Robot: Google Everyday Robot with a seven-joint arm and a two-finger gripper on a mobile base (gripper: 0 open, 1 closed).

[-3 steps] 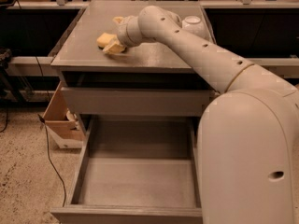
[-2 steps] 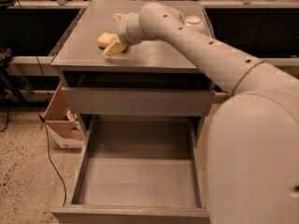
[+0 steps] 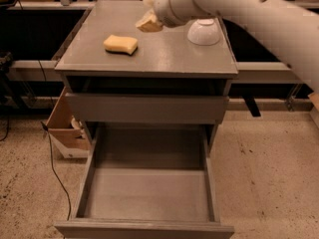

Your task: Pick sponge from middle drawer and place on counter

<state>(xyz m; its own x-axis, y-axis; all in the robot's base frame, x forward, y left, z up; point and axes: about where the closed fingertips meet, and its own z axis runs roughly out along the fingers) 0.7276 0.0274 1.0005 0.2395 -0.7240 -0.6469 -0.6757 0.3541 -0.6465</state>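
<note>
The gripper [image 3: 149, 22] hangs over the counter [image 3: 164, 59], open; the sponge [image 3: 120, 44] lies near it, apart.

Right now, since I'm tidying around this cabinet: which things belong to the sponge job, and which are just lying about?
Job: sponge, lying on the counter; middle drawer, pulled open; gripper, above the counter, apart from the sponge.
Lying about: white bowl on the counter; cardboard box beside the cabinet.
</note>
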